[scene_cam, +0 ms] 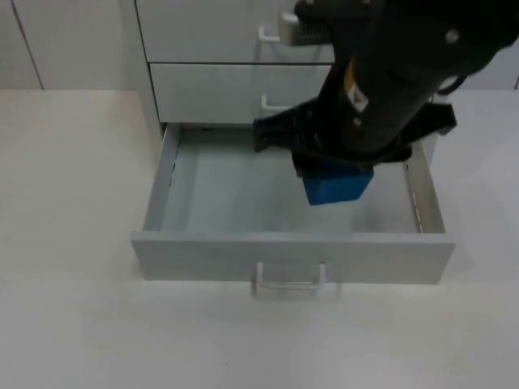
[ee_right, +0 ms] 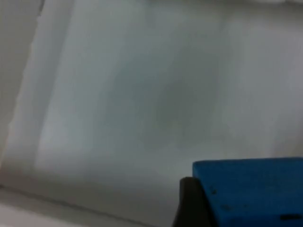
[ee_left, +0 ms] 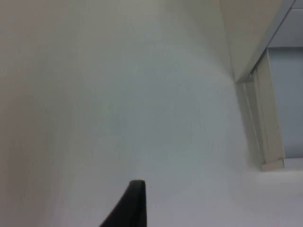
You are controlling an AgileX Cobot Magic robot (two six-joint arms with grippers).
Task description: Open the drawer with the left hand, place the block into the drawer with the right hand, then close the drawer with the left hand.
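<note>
Right pincer (scene_cam: 334,174) is out over the open bottom drawer, clamped on the blue rectangular block (scene_cam: 337,186). In the right wrist view the block (ee_right: 251,191) sits tight against a black fingertip (ee_right: 189,203), with the pale drawer floor (ee_right: 142,104) beyond it. Block looks to be hanging above the floor rather than resting on it, though contact can't be confirmed from the top view. It hangs over the drawer's right half, inside the walls.

The light grey drawer (scene_cam: 292,255) is pulled well out of the white cabinet (scene_cam: 211,49), front panel and white bar handle (scene_cam: 290,279) towards the camera. That opening is what gives the arm room to come in from above; the block is carried low and clear of the right side wall (scene_cam: 426,190), so a drop should land inside.

Left pincer (ee_left: 132,203): parked off to the drawer's left over the white table (ee_left: 118,104), waiting. Its wrist camera looks along the table past the drawer's side wall (ee_left: 267,123) and the cabinet's corner (ee_left: 246,38). Its fingers are apart. Standing aside keeps it out of the right arm's path yet near enough to reach the drawer front for closing.

Judgement: opening done, placement in progress, release and closing still to come. The upper closed drawers (scene_cam: 235,89) play no part.
</note>
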